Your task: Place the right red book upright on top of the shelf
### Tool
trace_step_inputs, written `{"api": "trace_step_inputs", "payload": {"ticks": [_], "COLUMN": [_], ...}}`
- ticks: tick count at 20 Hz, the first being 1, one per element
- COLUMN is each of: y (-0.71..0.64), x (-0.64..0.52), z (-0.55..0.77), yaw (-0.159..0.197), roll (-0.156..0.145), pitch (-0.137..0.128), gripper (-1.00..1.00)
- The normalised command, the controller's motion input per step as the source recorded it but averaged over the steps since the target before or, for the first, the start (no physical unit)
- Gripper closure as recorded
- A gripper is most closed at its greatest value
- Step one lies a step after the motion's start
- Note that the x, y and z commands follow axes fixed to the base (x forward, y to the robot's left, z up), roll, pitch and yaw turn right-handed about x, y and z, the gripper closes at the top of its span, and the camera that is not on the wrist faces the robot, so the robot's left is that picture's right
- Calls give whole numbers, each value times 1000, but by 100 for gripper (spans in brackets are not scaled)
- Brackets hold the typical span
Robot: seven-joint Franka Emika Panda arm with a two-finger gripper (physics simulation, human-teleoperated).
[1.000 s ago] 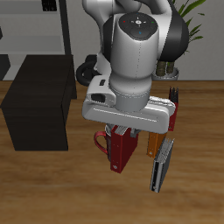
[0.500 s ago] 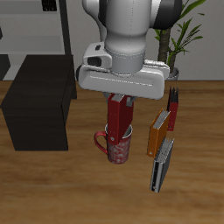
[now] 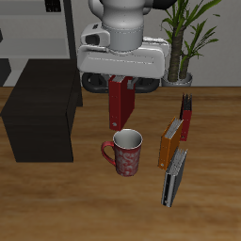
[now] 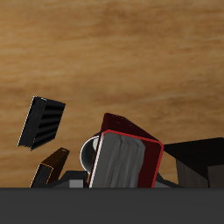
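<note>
From the front, the gripper (image 3: 120, 79) pinches the red book (image 3: 120, 104) by its top end, so the book hangs upright in the air above the mug (image 3: 124, 152), clear of the table (image 3: 56, 202). The black shelf (image 3: 42, 107) stands beside it, its top bare. An orange book (image 3: 169, 142) and a thinner dark red book (image 3: 185, 117) stand farther along. In the wrist view, the red book (image 4: 124, 160) shows its whitish pages, with the mug (image 4: 88, 152) behind it and the shelf (image 4: 198, 162) alongside.
</note>
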Motion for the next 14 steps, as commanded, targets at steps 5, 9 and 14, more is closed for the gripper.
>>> {"api": "trace_step_inputs", "payload": {"ticks": [5,9,14], "y": [-219,-248,-189], "x": [-572,-520,-409], "z": [146,174,73], "yaw": [26,50,6], "roll": [36,19,16], "pitch": [-50,-50,-27], "gripper": [100,100,100]}}
